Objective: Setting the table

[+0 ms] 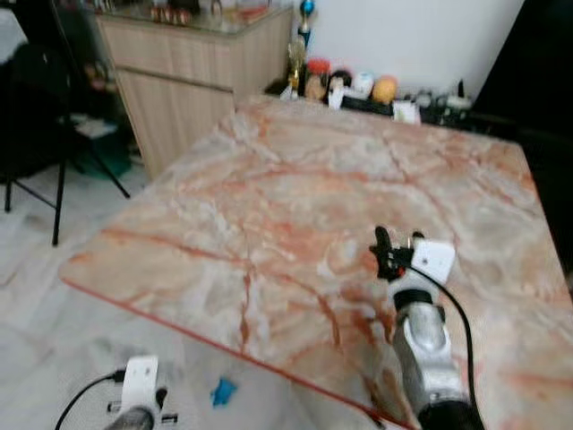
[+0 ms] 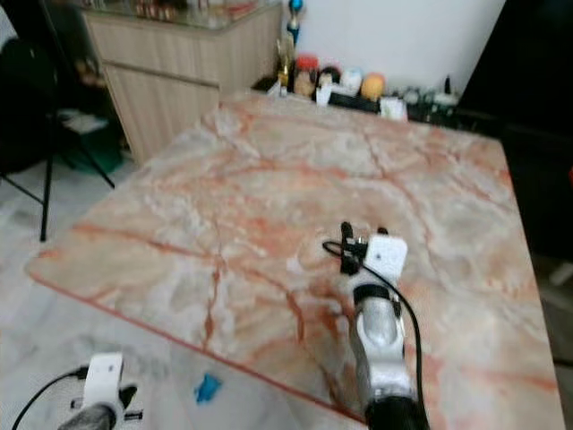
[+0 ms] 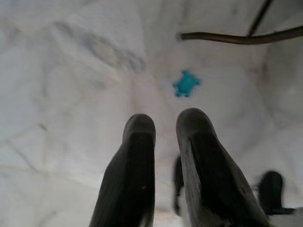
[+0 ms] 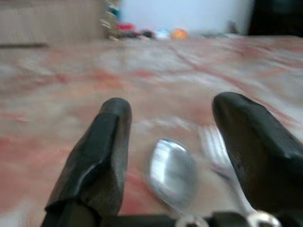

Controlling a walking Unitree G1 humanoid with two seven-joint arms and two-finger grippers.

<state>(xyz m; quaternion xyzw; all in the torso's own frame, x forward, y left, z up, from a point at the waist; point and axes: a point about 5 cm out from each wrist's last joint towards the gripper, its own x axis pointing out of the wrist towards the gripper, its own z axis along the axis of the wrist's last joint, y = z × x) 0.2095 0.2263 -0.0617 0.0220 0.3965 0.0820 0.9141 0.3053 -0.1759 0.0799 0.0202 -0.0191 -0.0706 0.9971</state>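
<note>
- Over the near right part of the big pink-and-cream marble-patterned table [image 1: 269, 197], the right gripper [image 4: 170, 137] hangs out above the top, its silver arm reaching in from the near edge.
- Through the right wrist camera, the two black fingers [image 4: 102, 151] are spread wide apart, nothing between them.
- Down on the tabletop, right under that gap, lies a shiny silver metal spoon [image 4: 173, 172], bowl up, and just beside it a silver metal fork [image 4: 215, 149], tines pointing away across the table. Both are blurred, both rest flat on the marble, and neither is touched by the fingers.
- In the head views the cutlery is hidden behind the gripper and its white wrist camera box [image 1: 433, 258], so the wrist picture is the one to trust.
- Low on the left, the left gripper [image 3: 163, 130] hangs beside the table, pointing down at the pale white tiled floor [image 3: 71, 71]; its fingers sit close together with only a slim gap, holding nothing.
- On that floor lies a small bright blue turtle-shaped toy, near the table's red-edged front rim.
- At the far end, a row of small colourful ornaments and jars [image 1: 349, 85] lines the wall, with a light wooden cabinet [image 1: 188, 72] to the left of them.
- A black chair stands on the floor at far left.
</note>
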